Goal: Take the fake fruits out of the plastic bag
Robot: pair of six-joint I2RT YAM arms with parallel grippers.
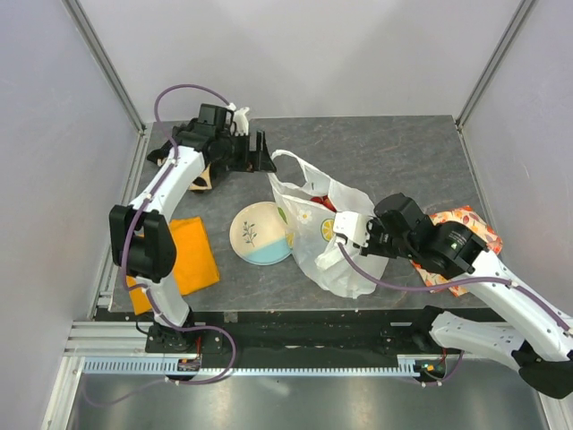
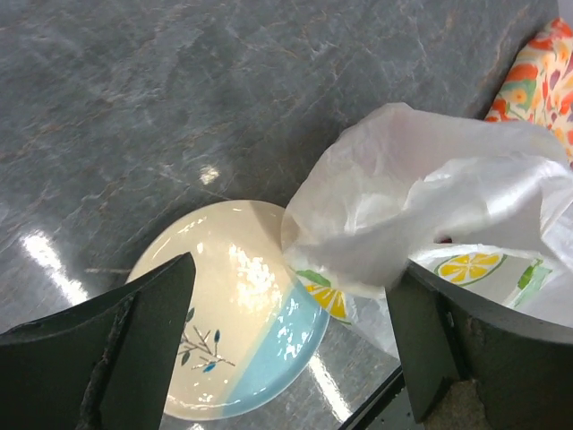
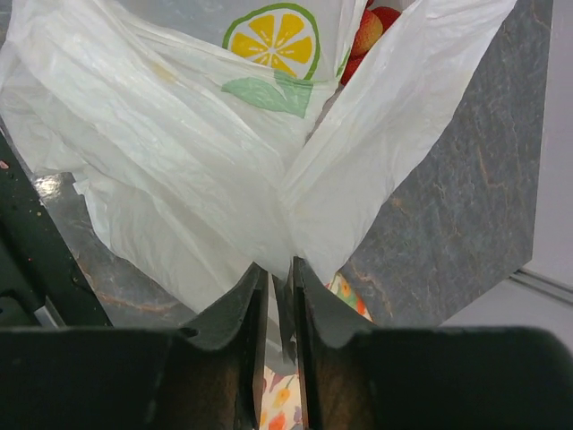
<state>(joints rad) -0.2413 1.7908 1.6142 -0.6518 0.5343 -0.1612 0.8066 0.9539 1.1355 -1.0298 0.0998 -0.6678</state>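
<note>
Plate [image 1: 253, 231], orange cloth [image 1: 192, 256], patterned cloth [image 1: 466, 221]

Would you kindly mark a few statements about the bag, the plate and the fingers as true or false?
1. The right fingers pinch the plastic bag. True.
2. The left fingers hold the plate. False: they stand open and hold nothing.
3. A red fruit shows inside the bag. True.
4. Fruits lie on the plate. False: no fruit shows on it.
</note>
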